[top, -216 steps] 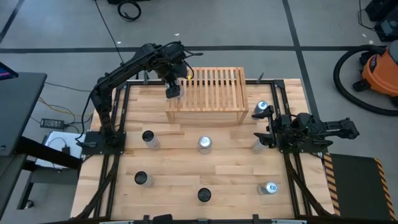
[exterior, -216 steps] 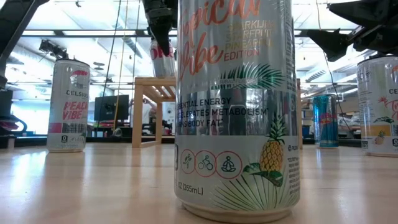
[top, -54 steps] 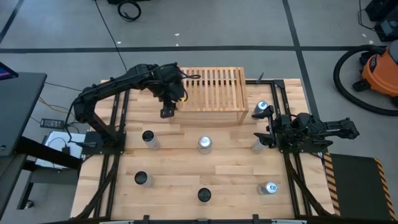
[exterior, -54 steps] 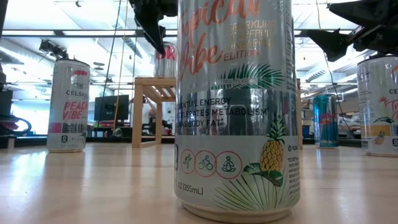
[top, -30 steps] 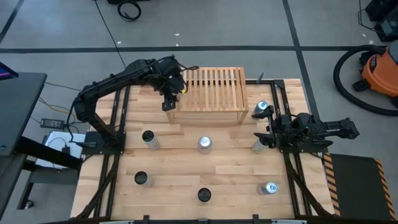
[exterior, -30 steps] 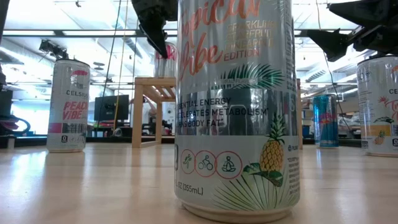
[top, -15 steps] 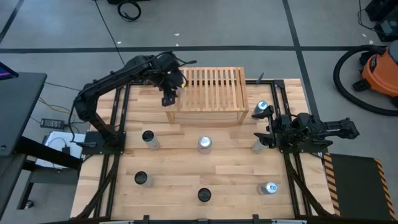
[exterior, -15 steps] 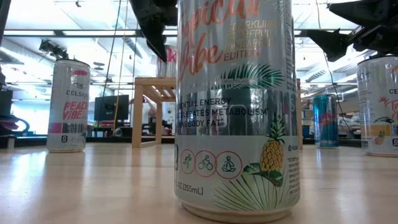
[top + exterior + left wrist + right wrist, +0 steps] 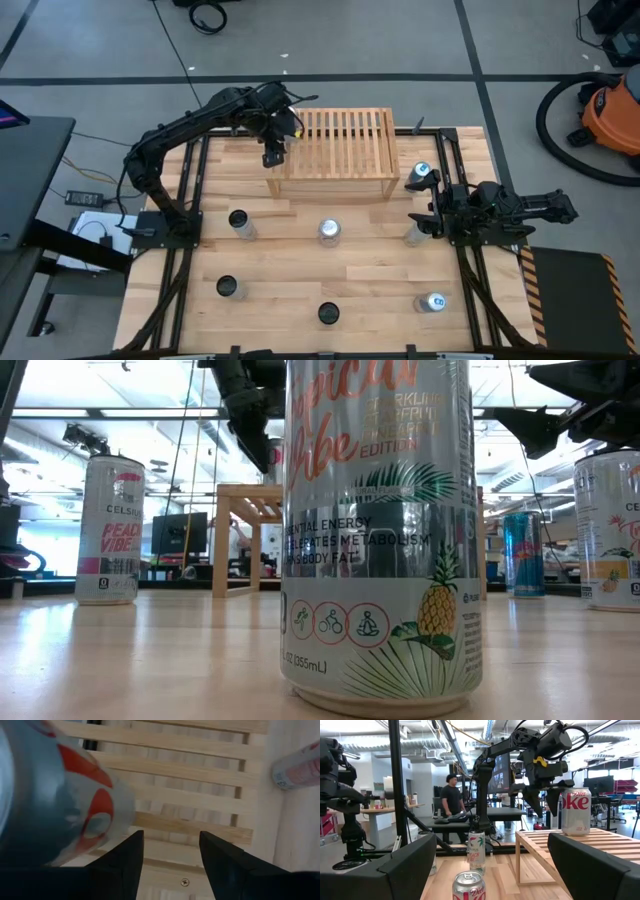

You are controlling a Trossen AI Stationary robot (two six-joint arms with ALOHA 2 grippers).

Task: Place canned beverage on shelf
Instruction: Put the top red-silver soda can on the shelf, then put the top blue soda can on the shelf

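One canned beverage [image 9: 576,812], a silver and red diet cola, stands upright on the slatted top of the shelf [image 9: 340,150], at its left end and close to the edge. We judge it rigid enough if full, but thin-walled, so a hard squeeze would dent it. Its smooth metal side looks slippery, and it is tall for its base, so a knock near the top could tip it off that edge. We would take hold across the middle of the body, with the fingers square to the sides, not at the rim. The left gripper [image 9: 171,835] hovers just beside the can and apart from it. Its fingers stand a narrow gap apart with only bare slats showing between them, so it holds nothing. The right gripper [image 9: 425,225] waits at the right side of the table with its jaws wide and nothing clamped. It faces the cans on the table [image 9: 328,232], which we reckon will handle the same way.
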